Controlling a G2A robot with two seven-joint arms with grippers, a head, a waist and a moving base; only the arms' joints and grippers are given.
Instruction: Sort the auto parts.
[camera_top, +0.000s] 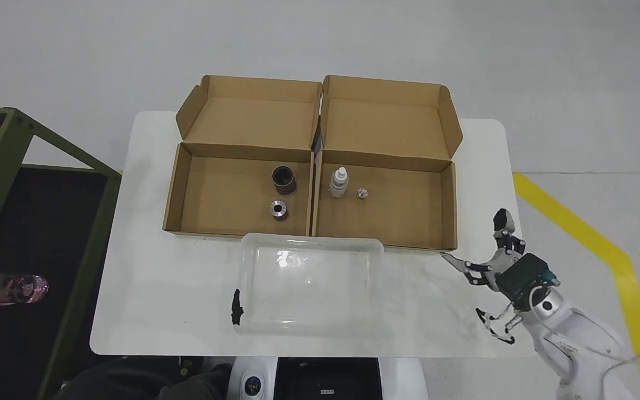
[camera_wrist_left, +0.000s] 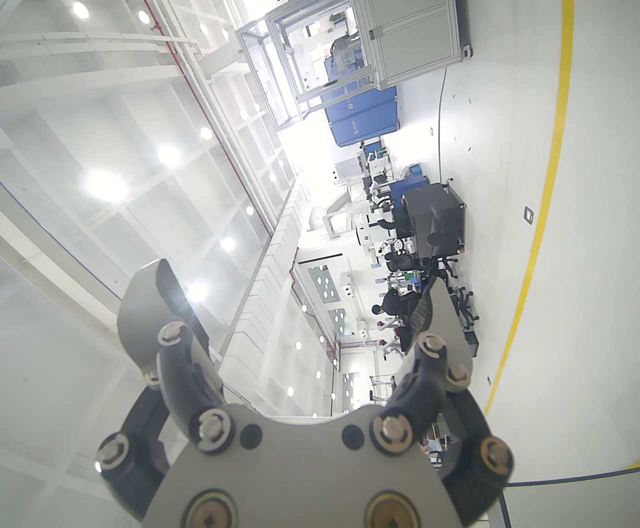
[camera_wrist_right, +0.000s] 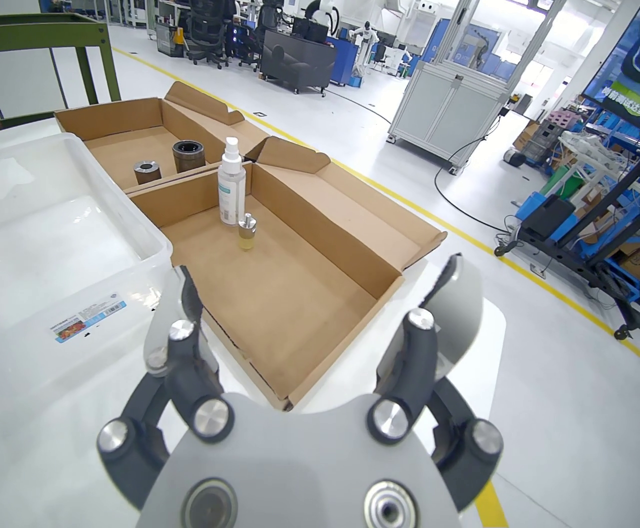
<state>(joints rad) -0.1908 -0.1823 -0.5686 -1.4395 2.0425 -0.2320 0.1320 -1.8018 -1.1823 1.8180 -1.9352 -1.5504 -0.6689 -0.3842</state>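
Two open cardboard boxes stand side by side at the back of the white table. The left box (camera_top: 215, 200) holds two dark metal cylinders, a taller one (camera_top: 285, 179) (camera_wrist_right: 189, 155) and a shorter one (camera_top: 277, 209) (camera_wrist_right: 148, 173). In the right box (camera_top: 410, 205) stand a white spray bottle (camera_top: 340, 181) (camera_wrist_right: 231, 185) and a small glass bottle (camera_top: 363, 191) (camera_wrist_right: 246, 233). My right gripper (camera_top: 474, 238) (camera_wrist_right: 317, 267) is open and holds nothing, just off that box's near right corner. My left gripper (camera_wrist_left: 295, 275) is open too, aimed up at the hall ceiling.
A clear plastic bin (camera_top: 312, 283) (camera_wrist_right: 75, 260) with nothing inside sits in front of the boxes. A small black piece (camera_top: 237, 305) lies at its front left corner. A green metal frame (camera_top: 40, 200) stands left of the table. Bare tabletop lies at the right.
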